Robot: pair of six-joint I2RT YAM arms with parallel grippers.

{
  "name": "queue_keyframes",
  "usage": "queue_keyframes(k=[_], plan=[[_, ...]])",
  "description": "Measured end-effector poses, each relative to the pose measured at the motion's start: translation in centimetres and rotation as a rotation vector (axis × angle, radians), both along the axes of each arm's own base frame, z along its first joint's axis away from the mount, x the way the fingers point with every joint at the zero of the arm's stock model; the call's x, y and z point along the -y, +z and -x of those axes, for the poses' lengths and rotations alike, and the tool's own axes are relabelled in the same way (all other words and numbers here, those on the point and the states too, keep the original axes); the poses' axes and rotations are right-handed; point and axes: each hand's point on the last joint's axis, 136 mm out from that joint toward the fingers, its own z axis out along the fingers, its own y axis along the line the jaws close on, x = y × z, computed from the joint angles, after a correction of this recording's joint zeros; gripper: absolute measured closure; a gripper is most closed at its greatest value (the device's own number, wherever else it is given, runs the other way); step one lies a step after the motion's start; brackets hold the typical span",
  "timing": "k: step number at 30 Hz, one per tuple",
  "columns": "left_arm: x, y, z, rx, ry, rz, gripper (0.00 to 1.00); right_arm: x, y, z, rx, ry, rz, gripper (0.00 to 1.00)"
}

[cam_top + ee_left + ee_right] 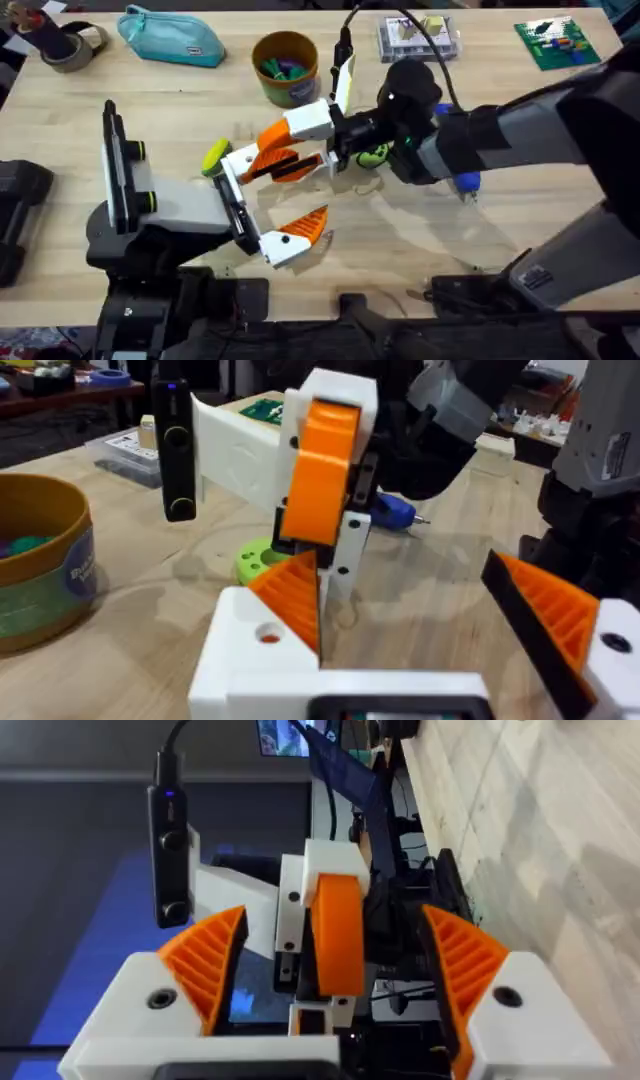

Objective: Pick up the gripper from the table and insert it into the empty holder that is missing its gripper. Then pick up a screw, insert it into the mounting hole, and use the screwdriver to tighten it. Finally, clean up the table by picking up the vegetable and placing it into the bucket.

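We see the right arm stretched across, its claw (300,148) spread wide around the orange gripper (282,130) on the white holder (312,120). The left claw (262,205) gapes empty just beside, bucket (285,68) beyond.

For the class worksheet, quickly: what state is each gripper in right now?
Left gripper: open, holding nothing.
Right gripper: open, holding nothing.
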Motion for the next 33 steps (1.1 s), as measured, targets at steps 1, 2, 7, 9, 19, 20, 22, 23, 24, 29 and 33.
queue_keyframes(k=[1,2,7,9,19,20,22,23,24,29,33], plan=[[0.0,0.0,0.0,0.000,0.000,0.000,0.013,0.1,0.0,-0.1,0.001,-0.003,0.000,0.005],[0.0,0.0,0.0,0.000,0.000,0.000,0.013,0.1,0.1,-0.2,0.002,-0.005,-0.001,0.005],[0.0,0.0,0.0,0.000,0.000,0.000,0.013,1.7,2.4,-1.7,0.087,-0.063,-0.038,0.004],[0.0,0.0,0.0,0.000,0.000,0.000,0.013,2.9,3.7,-2.6,0.112,-0.102,-0.030,0.005],[0.0,0.0,0.0,0.001,0.000,-0.001,0.013,10.3,5.2,-3.8,0.155,-0.289,0.185,0.004],[0.0,0.0,0.0,0.002,-0.001,-0.001,0.013,11.1,5.5,-3.8,0.179,-0.307,0.213,0.005],[0.0,0.0,0.0,0.002,0.000,-0.001,0.013,12.5,5.9,-3.6,0.225,-0.337,0.263,0.005],[0.0,0.0,0.0,0.002,-0.001,-0.001,0.013,13.3,6.0,-3.3,0.241,-0.352,0.314,0.004],[0.0,0.0,0.0,0.002,-0.001,-0.001,0.013,13.9,6.0,-3.0,0.256,-0.359,0.356,0.005],[0.0,0.0,0.0,0.001,-0.001,-0.001,0.013,16.5,5.0,-1.7,0.347,-0.365,0.600,0.004],[0.0,0.0,0.0,0.002,-0.001,-0.001,0.013,18.5,4.3,-1.6,0.447,-0.364,0.778,0.004]])
